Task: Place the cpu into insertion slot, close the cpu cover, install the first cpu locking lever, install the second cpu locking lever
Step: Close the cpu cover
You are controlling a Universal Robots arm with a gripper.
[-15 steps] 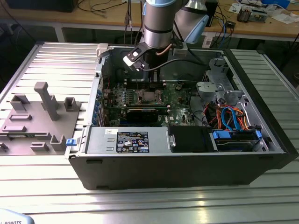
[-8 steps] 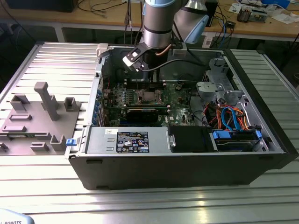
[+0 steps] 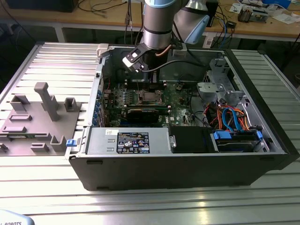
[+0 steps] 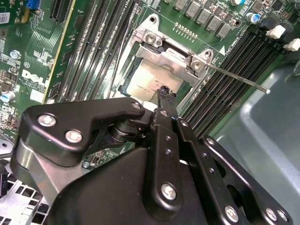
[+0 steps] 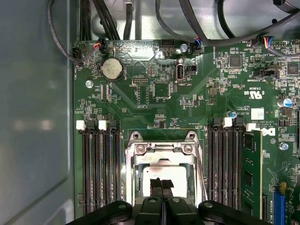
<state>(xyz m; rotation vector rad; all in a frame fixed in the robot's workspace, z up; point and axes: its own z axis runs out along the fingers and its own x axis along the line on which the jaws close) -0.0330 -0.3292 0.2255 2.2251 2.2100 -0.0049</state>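
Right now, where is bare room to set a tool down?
Bare: the ribbed table in front of the case, and its strip past the case at the exterior view's right. Crowded inside: the gripper over the cpu, memory slots flanking, cables beside.

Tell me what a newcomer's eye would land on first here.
First, the open dark computer case on the ribbed metal table, with the grey robot arm reaching in from above. In the first wrist view, the black gripper, shut, is right over the silver-grey square cpu on the green circuit board.
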